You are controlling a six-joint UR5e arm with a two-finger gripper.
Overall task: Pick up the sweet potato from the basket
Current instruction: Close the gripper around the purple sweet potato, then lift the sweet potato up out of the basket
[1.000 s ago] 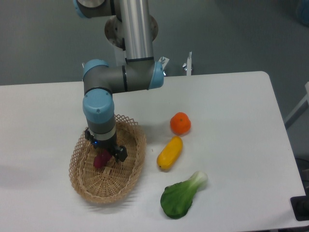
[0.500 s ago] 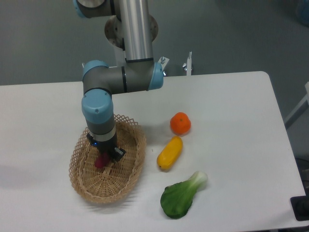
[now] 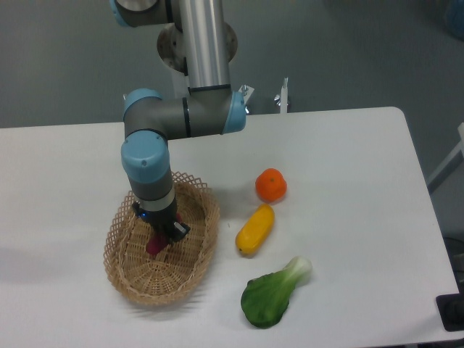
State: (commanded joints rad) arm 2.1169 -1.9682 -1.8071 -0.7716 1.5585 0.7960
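The tool [image 3: 161, 235] is reaching down inside the basket [image 3: 122, 270], its fingers sitting tight around the middle of the sweet potato [image 3: 154, 244], so it appears to be gripping the tuber with its jaws nearly closed; only a small magenta portion is showing below the black fingers. The sweet potato is lying in the middle of the basket, seemingly resting on or just off the woven floor, though which is hard to tell. The basket is standing at the left of the white surface [image 3: 348, 167], and well apart to its right are lying the orange [image 3: 270, 185], the yellow fruit [image 3: 255, 229] and the green leafy vegetable [image 3: 274, 292]. Judging from here, the hold is looking roughly centred but on a smooth, tapered body, so the tuber may be pivoting or slipping out during a lift; a finger catching the wicker could also be dragging the light basket along.
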